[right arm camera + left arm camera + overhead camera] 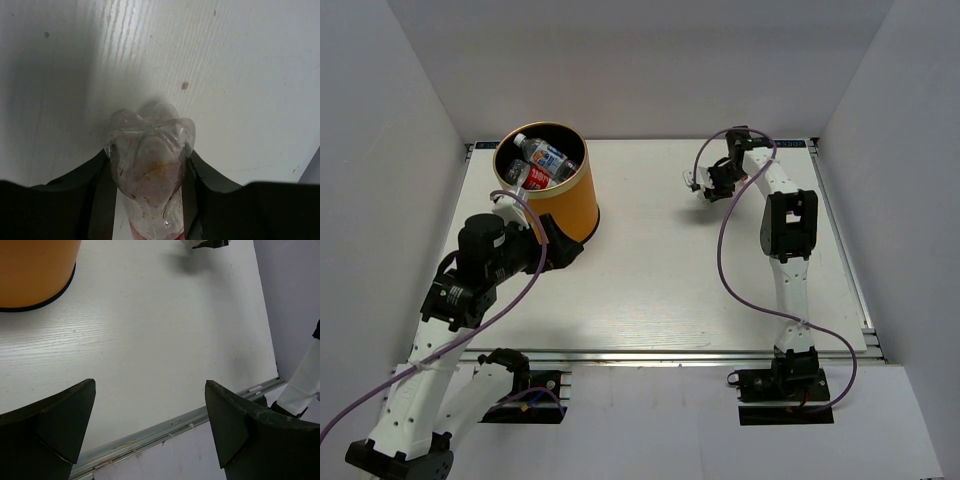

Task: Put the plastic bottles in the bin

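Observation:
The orange-yellow bin (575, 195) stands at the back left of the table, with several plastic bottles (542, 163) lying inside it. Its lower wall shows in the left wrist view (35, 270). My left gripper (572, 246) is open and empty, just in front of the bin's base; its dark fingers (65, 425) frame bare table. My right gripper (705, 186) is at the back right, shut on a clear plastic bottle (150, 160) with a red label. The bottle's base points away from the camera, above the table.
The white table (660, 260) has a metal rail along its front edge (165, 427). Grey walls enclose the back and sides. The right arm's purple cable (725, 250) loops over the table's right half.

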`<state>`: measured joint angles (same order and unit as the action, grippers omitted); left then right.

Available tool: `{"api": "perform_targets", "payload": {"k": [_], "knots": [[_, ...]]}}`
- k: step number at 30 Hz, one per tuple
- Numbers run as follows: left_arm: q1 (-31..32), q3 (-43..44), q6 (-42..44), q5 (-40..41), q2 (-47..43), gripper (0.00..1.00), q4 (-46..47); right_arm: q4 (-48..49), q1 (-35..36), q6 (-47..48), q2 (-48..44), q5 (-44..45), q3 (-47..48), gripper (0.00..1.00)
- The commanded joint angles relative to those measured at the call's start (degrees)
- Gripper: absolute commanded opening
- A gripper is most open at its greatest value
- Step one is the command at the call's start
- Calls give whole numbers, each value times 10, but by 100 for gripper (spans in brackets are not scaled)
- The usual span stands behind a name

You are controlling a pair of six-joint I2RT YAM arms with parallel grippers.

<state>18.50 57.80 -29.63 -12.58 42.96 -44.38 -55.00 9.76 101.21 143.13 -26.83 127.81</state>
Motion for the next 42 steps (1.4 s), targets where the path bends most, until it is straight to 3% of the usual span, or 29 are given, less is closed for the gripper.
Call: {"api": "perform_targets", "payload": {"k": [1, 3, 6, 11, 15, 16, 17, 18, 19, 22, 26, 32, 34, 39, 41, 42], "knots": [[0, 11, -4, 6, -6, 100, -7, -98, -1, 23, 12, 41, -7, 28], [0, 11, -4, 6, -11, 100, -7, -115, 0, 31, -12, 43, -42, 16], [0, 11, -4, -5, -18, 100, 3, -177, 6, 37, -30, 9, -55, 10], [0, 11, 6, -5, -46, 100, 24, -192, 66, -10, -160, -180, -63, 6], [0, 11, 12, 28, -65, 100, -30, -41, 138, -146, -246, -290, -82, 4], [0, 3, 12, 37, -74, 100, -43, 113, 149, -186, -259, -300, -105, 2], [0, -2, 5, 54, -94, 100, -61, 173, 179, -333, -297, -315, -117, 0], [0, -10, 0, 64, -105, 100, -72, 233, 187, -383, -309, -314, -154, 0], [-7, -15, 0, 72, -117, 100, -78, 406, 202, -475, -326, -313, -164, 0], [-7, -32, -17, 91, -161, 100, -100, 565, 233, -634, -323, -275, -132, 0], [-7, -44, -29, 96, -186, 100, -120, 624, 264, -814, -247, -235, 39, 0], [-7, -60, -29, 96, -202, 100, -120, 828, 320, -902, -165, -143, 36, 0], [-7, -60, -29, 90, -202, 100, -114, 815, 334, -909, -113, -140, 88, 0], [-7, -66, -34, 90, -202, 100, -116, 847, 371, -900, -87, -109, 90, 3], [-7, -66, -34, 90, -207, 100, -121, 844, 373, -895, -78, -97, 84, 19], [-7, -66, -34, 90, -207, 100, -128, 845, 374, -896, -79, -88, 69, 36]]}}
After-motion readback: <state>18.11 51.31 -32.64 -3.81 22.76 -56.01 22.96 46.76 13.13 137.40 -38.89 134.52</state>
